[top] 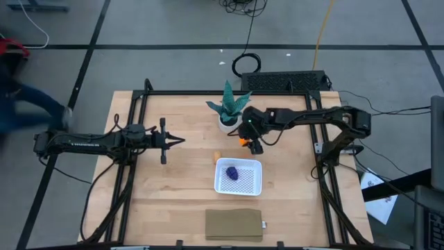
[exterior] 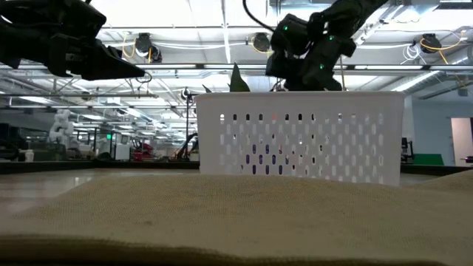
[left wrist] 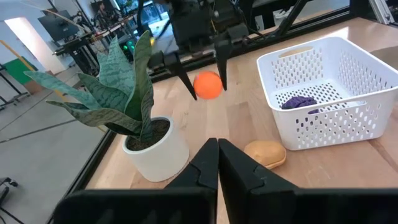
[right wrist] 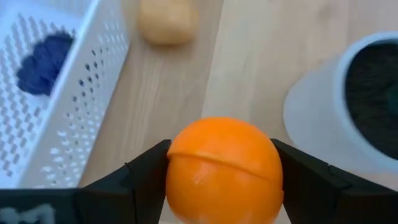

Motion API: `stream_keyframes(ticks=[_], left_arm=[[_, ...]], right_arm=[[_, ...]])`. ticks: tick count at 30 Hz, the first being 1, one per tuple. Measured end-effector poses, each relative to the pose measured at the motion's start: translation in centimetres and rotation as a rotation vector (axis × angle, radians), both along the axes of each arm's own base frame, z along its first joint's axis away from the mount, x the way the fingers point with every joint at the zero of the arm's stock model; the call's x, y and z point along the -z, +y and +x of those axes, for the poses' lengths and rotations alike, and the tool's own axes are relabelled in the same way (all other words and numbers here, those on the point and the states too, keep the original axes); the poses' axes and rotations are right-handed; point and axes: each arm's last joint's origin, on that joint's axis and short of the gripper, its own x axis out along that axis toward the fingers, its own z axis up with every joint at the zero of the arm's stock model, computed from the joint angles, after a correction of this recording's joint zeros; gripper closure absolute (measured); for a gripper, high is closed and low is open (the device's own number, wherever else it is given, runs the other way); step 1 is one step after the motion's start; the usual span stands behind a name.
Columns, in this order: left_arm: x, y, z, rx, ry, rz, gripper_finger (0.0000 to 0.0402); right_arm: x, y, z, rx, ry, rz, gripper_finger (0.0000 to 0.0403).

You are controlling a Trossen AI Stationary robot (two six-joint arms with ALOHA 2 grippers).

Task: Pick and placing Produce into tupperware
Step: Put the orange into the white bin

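Observation:
The round orange ball (right wrist: 224, 168) sits between the fingers of my right gripper (top: 251, 141), which is shut on it just off the white pot, on the near side. The tan-orange piece (top: 217, 155) lies on the wood close to the far left corner of the white square tupperware (top: 238, 176). The dark purple lump (top: 232, 172) lies inside on the dotted bottom. My left gripper (left wrist: 217, 157) hovers shut over the table's left half, pointing right, toward the right gripper. In the low view the tupperware (exterior: 299, 137) hides the ball. My right gripper pinches the orange ball (left wrist: 208, 85) between its two fingers (left wrist: 186, 79), one on either side of its widest part (right wrist: 177, 171). The fingers come from above, pointing down. The ball is lifted clear of the table.
A green spiky plant in a white pot (top: 229, 114) stands right beside the right gripper, toward the far edge. A flat tan pad (top: 234, 224) lies at the near edge, in front of the tupperware. Bare wood stretches left of the tupperware under the left arm.

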Motion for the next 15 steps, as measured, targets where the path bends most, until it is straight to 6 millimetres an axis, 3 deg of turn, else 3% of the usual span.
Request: stream_keyframes(ticks=[6, 15], left_arm=[[0.0, 0.0, 0.0, 0.001, 0.000, 0.005, 0.0374], [0.0, 0.0, 0.0, 0.001, -0.003, 0.007, 0.0398]], right_arm=[[-2.8, 0.4, -1.3, 0.040, -0.065, 0.013, 0.0168], [-6.8, 2.4, -1.9, 0.050, -0.104, 0.061, 0.0163]])
